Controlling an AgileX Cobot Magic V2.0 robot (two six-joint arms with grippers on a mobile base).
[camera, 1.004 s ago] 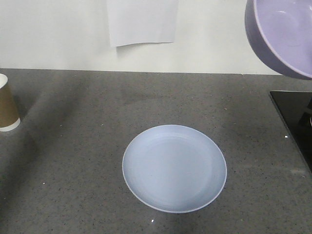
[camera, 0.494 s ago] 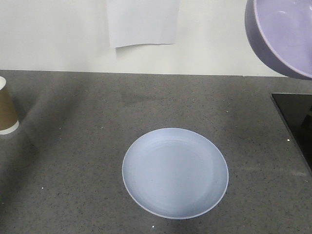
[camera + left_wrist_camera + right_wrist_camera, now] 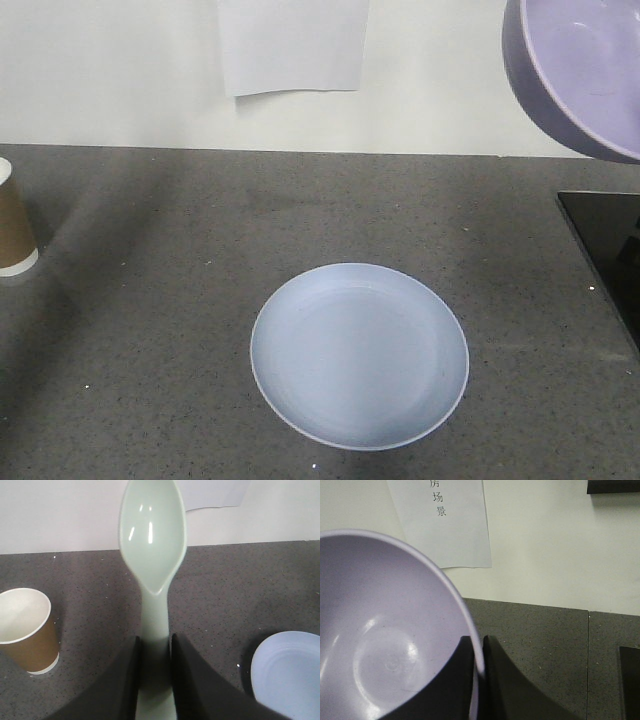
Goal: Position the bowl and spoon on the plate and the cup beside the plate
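**Exterior front-facing view: plate (image 3: pixel 359 356) bare, bowl (image 3: pixel 585 70) and spoon (image 3: pixel 152 540) both aloft**

Exterior front-facing view puts the pale blue plate flat on the grey speckled countertop (image 3: pixel 150 330), near the middle, with nothing on it. The lavender bowl hangs high at the upper right, tilted so its opening faces the camera, well apart from the plate. The brown paper cup (image 3: pixel 14 230) stands upright at the far left edge, also well apart from the plate. No gripper shows here.

Left wrist view: the left gripper (image 3: pixel 155 650) is clamped on the mint-green spoon's handle, one dark finger on each side. The spoon's head points away above the counter. The cup stands at lower left, and the plate's rim shows at lower right.

Right wrist view: the right gripper (image 3: pixel 476 642) pinches the bowl's rim, one finger inside the wall and one outside, with the jaws nearly together.

By my reading, the carrying step is in hand and nothing has been placed. Next, the right arm needs to bring the bowl over the plate's centre, level it and lower it before letting go. The spoon goes on after that, and the cup must then come beside the plate.
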